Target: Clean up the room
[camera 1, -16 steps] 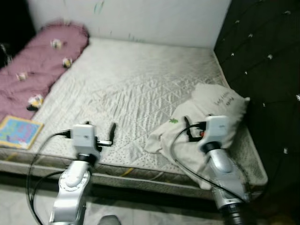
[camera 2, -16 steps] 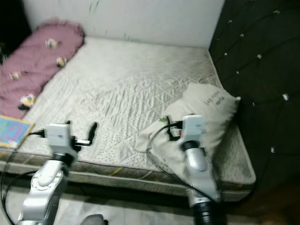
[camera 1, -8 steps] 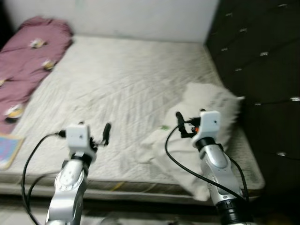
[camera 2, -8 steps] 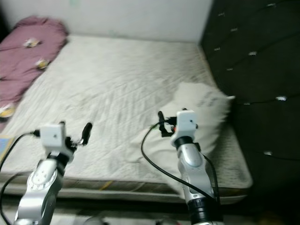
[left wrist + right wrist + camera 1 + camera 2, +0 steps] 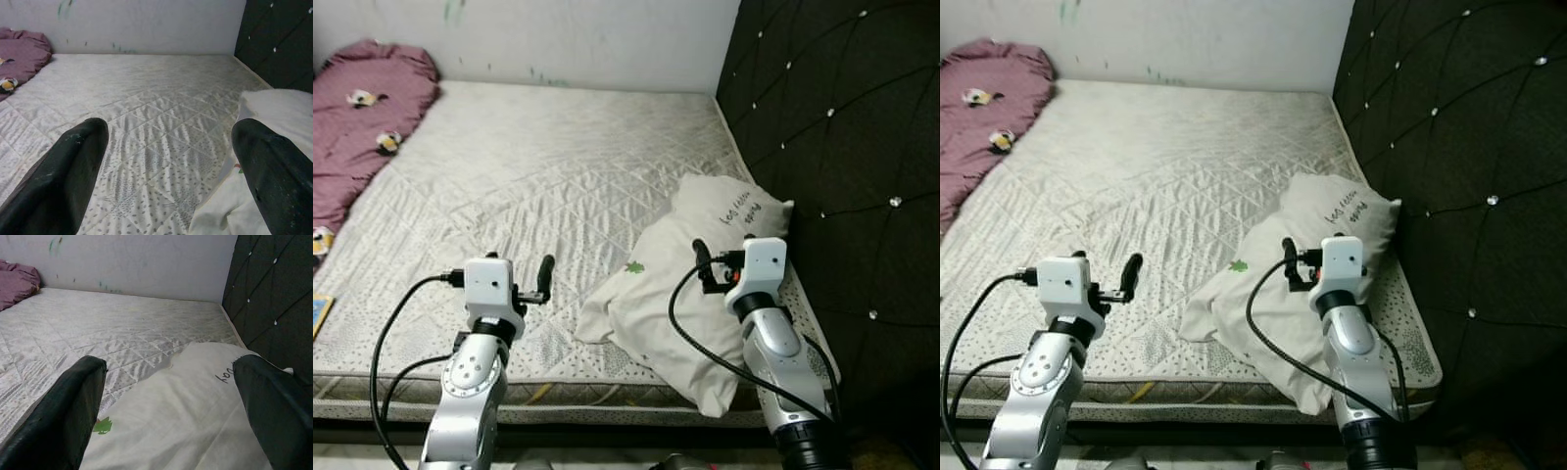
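Note:
A rumpled white pillow (image 5: 705, 284) with dark handwriting and a small green mark lies on the grey quilted mattress (image 5: 558, 166), by the black headboard. My right gripper (image 5: 702, 259) hovers well above the pillow. It is open, and the pillow (image 5: 195, 406) spreads below its fingers (image 5: 78, 401). My left gripper (image 5: 543, 277) is held over the mattress's near edge, left of the pillow. It is also open with nothing between its fingers (image 5: 73, 161); the pillow's edge (image 5: 274, 107) lies off to one side.
A maroon blanket (image 5: 362, 108) with small cartoon patches lies along the bed's far left side. A black tufted headboard (image 5: 832, 127) walls the right. A white wall (image 5: 558, 39) stands behind the bed. A colourful book corner (image 5: 317, 315) shows at the left edge.
The whole picture has swung to the right and come closer to the headboard, so the camera moved. Both arms keep about the same pose, fingers still apart.

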Controlling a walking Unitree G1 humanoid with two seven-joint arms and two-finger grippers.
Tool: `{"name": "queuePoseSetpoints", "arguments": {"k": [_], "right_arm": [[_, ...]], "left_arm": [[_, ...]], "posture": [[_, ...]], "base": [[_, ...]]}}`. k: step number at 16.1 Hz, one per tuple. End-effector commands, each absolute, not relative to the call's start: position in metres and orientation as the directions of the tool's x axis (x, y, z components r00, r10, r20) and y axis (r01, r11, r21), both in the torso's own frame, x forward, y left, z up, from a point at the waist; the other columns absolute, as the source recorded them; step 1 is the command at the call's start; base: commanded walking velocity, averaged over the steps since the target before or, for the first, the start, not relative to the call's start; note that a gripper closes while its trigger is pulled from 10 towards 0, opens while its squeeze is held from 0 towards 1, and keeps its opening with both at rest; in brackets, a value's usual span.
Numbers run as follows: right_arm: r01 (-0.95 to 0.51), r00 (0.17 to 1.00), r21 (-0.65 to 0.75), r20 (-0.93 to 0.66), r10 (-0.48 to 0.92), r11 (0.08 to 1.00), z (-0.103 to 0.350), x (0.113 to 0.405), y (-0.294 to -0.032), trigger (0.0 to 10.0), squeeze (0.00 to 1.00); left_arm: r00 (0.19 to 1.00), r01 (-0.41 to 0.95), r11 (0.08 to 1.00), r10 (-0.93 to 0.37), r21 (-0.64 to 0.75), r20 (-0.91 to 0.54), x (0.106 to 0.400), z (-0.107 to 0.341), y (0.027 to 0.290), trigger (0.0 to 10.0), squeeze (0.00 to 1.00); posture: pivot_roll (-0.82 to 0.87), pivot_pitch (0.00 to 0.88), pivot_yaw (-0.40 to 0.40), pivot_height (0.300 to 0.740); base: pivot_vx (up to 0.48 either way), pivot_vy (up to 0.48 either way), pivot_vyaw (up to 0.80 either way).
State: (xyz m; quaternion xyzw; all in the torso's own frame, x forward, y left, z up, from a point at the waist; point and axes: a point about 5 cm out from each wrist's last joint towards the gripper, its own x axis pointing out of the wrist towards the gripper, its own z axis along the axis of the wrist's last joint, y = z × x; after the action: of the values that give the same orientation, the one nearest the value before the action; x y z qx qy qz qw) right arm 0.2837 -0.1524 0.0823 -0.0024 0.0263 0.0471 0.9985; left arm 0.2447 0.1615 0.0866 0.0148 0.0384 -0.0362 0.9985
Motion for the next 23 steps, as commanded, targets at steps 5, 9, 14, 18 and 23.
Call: {"name": "queuePoseSetpoints", "arguments": {"k": [5,9,14,18,23], "right_arm": [[-0.08,0.995,-0.004,-0.051,0.08,0.997,0.084,0.284,-0.155,10.0,0.0],[-0.077,0.996,-0.005,-0.05,0.077,0.997,0.084,0.285,-0.156,10.0,0.0],[-0.08,0.996,-0.006,-0.049,0.079,0.997,0.084,0.285,-0.155,10.0,0.0],[-0.075,0.996,-0.008,-0.045,0.074,0.997,0.084,0.284,-0.156,10.0,0.0],[-0.076,0.996,-0.006,-0.045,0.076,0.997,0.083,0.282,-0.156,10.0,0.0]], "left_arm": [[0.991,0.107,0.993,-0.102,0.052,-0.084,0.246,0.087,0.157,10.0,0.0],[0.992,0.096,0.994,-0.092,0.044,-0.081,0.246,0.087,0.157,10.0,0.0],[0.996,0.062,0.998,-0.061,0.025,-0.065,0.247,0.089,0.161,10.0,0.0],[1.0,0.001,0.999,-0.001,0.048,0.0,0.247,0.099,0.166,10.0,0.0],[0.998,0.037,0.999,-0.036,0.007,-0.044,0.246,0.093,0.158,10.0,0.0]], "posture": [[0.01,0.0,-0.036,0.74],[0.01,0.0,-0.033,0.74],[0.01,0.0,-0.034,0.74],[0.01,0.0,-0.033,0.74],[0.01,0.0,-0.025,0.74]], "base": [[0.0,-0.235,0.0],[0.0,-0.442,0.0],[0.0,-0.072,0.0],[0.0,0.0,0.0],[0.0,0.0,0.0]]}}
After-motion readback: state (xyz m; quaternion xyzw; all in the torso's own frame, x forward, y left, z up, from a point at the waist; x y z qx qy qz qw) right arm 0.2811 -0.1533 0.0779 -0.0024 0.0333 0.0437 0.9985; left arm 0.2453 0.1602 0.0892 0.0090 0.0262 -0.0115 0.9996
